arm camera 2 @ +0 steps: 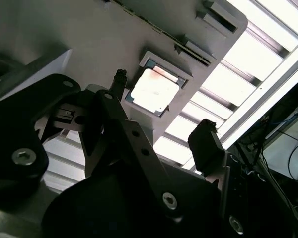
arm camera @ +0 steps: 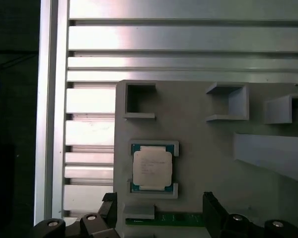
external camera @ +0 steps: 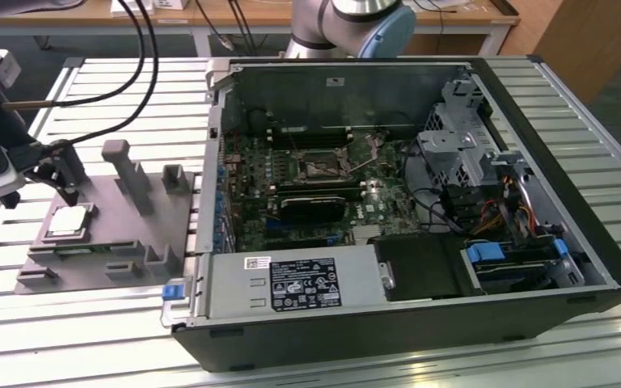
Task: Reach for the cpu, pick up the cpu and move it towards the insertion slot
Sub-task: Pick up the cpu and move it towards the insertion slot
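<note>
The cpu (arm camera: 152,168) lies flat in its recess on the grey fixture plate (arm camera: 203,148) on the slatted table (arm camera: 188,37), well apart from the insertion slot (external camera: 318,168). The pincer (arm camera: 158,206) hangs above it, wide and empty. It should probably centre itself and straddle the chip's free edges before closing.
</note>
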{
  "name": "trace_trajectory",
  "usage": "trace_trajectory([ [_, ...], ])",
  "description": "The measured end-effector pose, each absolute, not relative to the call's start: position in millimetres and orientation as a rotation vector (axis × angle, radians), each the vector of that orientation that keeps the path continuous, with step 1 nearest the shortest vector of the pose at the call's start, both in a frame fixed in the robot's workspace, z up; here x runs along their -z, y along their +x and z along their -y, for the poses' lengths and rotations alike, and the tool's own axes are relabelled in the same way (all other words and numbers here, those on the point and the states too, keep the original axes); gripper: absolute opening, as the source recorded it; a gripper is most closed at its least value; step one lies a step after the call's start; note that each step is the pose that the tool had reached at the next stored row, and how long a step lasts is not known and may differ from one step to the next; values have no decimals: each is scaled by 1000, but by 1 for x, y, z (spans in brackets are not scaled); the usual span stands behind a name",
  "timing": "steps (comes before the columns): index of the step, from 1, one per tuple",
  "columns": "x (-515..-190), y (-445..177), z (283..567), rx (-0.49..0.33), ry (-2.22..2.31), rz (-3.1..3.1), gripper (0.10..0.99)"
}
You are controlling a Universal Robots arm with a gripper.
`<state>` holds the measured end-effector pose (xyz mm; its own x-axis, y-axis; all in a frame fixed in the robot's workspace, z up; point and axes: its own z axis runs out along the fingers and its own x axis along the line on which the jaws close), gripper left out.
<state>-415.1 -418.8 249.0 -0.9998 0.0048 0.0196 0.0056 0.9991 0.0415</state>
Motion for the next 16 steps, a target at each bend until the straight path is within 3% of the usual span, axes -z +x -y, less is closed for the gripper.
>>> trace_trajectory([
  [16,-224,-415,419,66,-13,3141,776],
])
